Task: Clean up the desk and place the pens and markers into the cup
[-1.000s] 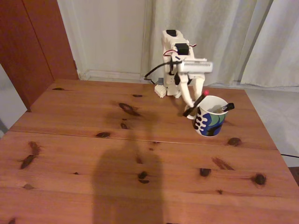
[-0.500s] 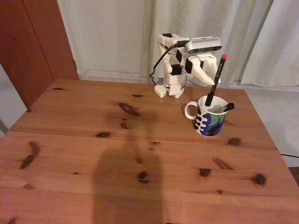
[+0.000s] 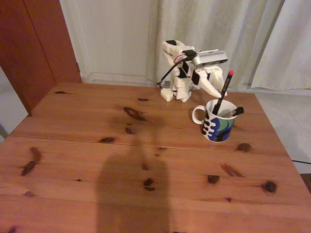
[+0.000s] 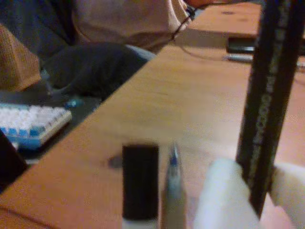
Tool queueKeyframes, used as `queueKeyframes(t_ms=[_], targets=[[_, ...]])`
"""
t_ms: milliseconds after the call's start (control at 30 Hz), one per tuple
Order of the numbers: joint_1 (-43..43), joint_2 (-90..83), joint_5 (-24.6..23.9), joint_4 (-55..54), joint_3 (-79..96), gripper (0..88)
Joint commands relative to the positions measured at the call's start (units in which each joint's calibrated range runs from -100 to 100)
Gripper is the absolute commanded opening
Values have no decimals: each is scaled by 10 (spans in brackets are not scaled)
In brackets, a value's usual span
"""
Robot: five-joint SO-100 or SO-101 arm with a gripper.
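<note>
While the white gripper (image 4: 248, 200) clamps the thin black pen with red tip (image 3: 223, 92) upright in the patterned white ceramic mug (image 3: 216, 125) at upper right, two others already stand inside; only release seems left for this one, with a black marker and a silvery pen still on the reddish-brown wooden surface (image 3: 146, 160).

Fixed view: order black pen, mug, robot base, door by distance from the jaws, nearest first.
From the gripper:
1. black pen with red tip, between the jaws.
2. mug, just below.
3. robot base, to the left.
4. wooden door, far left.
</note>
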Motion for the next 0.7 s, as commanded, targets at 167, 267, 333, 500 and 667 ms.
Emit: queueKeyframes(t_ms=[167,267,333,500,667], targets=[[-5,-15,-1,-19,32,9],[-5,-15,1,-19,39,32],[-5,-16,3,-19,41,84],[-5,-16,2,-19,35,167],[1,-17,0,-19,15,166]])
